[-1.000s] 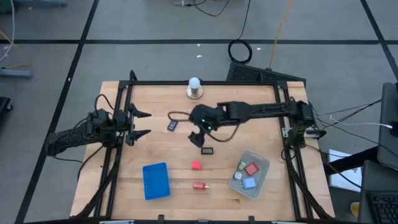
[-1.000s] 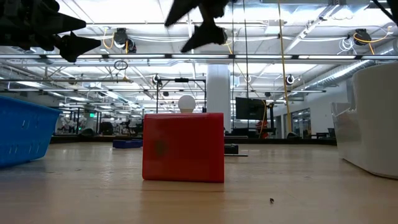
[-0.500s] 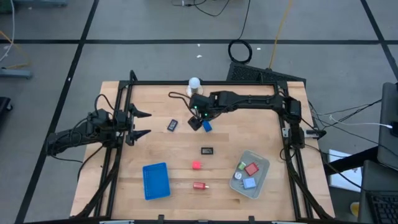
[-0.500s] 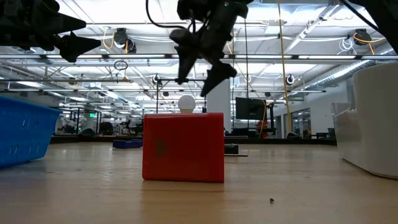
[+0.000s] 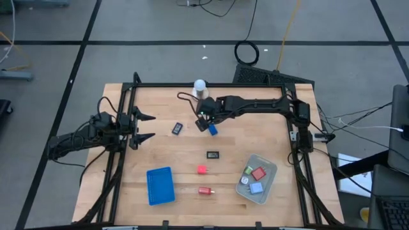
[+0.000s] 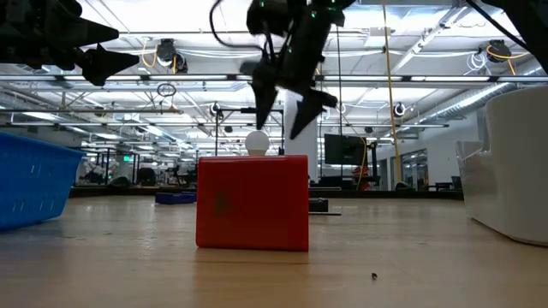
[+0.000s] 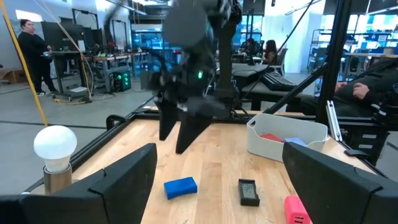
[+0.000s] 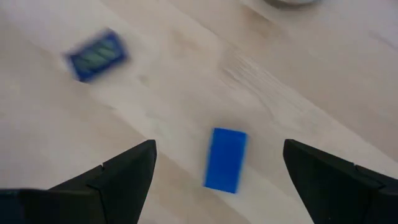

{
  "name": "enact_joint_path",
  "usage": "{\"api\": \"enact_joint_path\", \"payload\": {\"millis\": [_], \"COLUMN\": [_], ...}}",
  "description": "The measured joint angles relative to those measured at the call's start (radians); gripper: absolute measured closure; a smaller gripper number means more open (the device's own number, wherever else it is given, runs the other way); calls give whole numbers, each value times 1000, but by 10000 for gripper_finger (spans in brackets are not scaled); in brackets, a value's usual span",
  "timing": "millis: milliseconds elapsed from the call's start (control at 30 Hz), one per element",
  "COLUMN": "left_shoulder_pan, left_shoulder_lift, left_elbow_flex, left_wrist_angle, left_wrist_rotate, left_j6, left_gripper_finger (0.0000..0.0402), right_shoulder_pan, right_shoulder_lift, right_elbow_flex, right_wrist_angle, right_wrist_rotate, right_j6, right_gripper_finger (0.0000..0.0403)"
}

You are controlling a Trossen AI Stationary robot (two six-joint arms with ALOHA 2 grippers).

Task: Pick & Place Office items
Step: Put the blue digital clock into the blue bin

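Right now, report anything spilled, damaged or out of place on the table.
Nothing stands out. Loose office items lie flat on the wood: a blue block under the open right gripper, a red block, and others inside the clear bin.

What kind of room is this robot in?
Probably a big robot lab or workshop: a wooden work table on a tiled floor, long ceiling lights and pipes, and people sitting at desks with screens behind.

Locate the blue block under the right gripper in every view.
High: blue block, just below-right of the right gripper.
Low: not visible.
Left wrist, on the wood below the right arm.
Right wrist, centred between open fingers.
Shared landmark: white ball.
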Motion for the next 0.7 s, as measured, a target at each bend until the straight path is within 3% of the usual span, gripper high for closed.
{"api": "enact_joint_path", "payload": {"millis": [167,333,700], "left_shoulder_pan": [0,0,0], "left_shoulder_lift": [0,0,0], "left_elbow_flex": [0,0,0], "left_wrist_angle": [0,0,0], "left_wrist_rotate": [0,0,0], "left_j6": [0,0,0], "left_gripper_finger": [50,50,50], "right_shoulder_pan": [0,10,40], "right_shoulder_lift": [1,1,1], "right_elbow_flex": [-89,-166,-213], "right_wrist_angle": [26,170,233], "right_wrist_rotate": [17,17,107], "right_j6": [28,25,-7], "right_gripper_finger": [60,60,58]}}
